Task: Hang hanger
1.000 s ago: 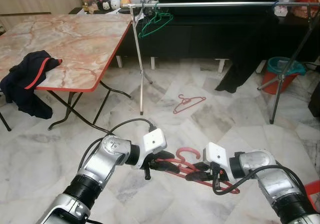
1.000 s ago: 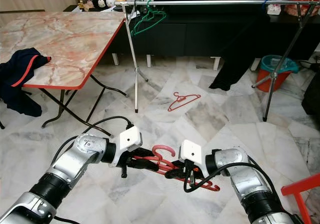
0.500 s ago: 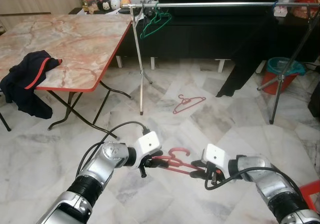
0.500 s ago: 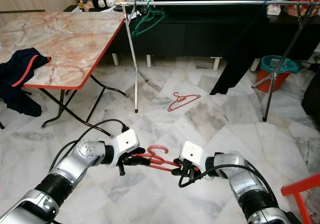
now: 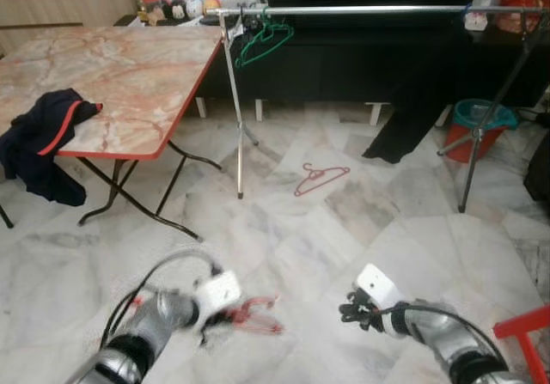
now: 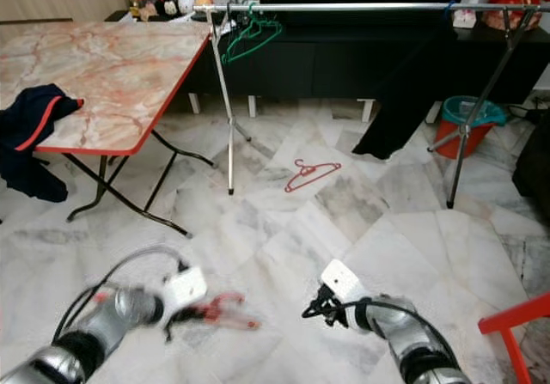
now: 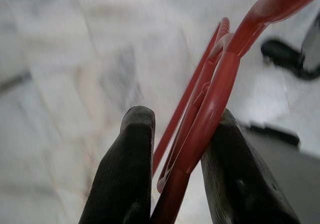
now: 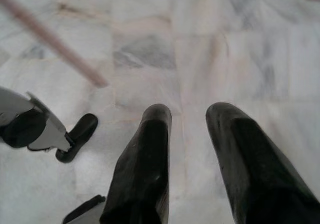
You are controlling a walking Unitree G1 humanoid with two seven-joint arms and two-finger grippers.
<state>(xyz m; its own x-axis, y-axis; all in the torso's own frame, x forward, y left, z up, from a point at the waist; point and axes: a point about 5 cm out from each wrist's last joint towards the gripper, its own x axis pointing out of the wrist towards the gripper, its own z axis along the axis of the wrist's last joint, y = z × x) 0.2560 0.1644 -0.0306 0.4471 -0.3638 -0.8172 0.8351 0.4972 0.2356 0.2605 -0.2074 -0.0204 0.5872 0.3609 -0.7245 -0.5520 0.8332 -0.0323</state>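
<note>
The red hanger (image 7: 210, 88) is clamped in the left gripper (image 7: 175, 179) for hanging; the right gripper (image 8: 187, 134) is held apart, empty.

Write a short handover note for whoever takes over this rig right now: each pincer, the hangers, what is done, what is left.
Left pincer: shut on the red hanger, held low over the floor.
Right pincer: open, holding nothing.
Rail: a green hanger hangs near its left end.
Floor: a second red hanger lies beneath the rail.
Done: one red hanger picked up.
Left: hook it on the rail, then fetch the one on the floor.
</note>
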